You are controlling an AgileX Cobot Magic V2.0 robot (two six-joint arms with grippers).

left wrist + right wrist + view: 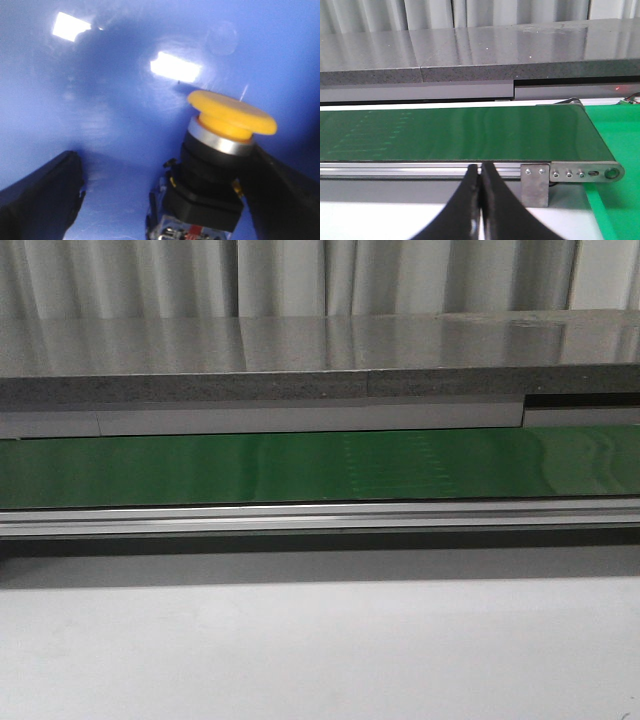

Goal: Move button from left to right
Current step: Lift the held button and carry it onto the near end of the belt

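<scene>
Left gripper [160,200]: seen inside a glossy blue bin [100,100], its black fingers [40,195] spread wide. The push-button w/ yellow-orange mushroom head, silver collar & black boxy body [220,150] stands between them, hard against one finger, a clear gap to the other – not yet grasped; jaws prob. set wide so the head is cleared before closing. Centre: green conveyor belt [300,465] w/ aluminium rail is seen bare in front view, neither arm visible there. Right gripper [481,200]: fingers pressed together, nothing held, parked facing the belt end, presumably idle.
</scene>
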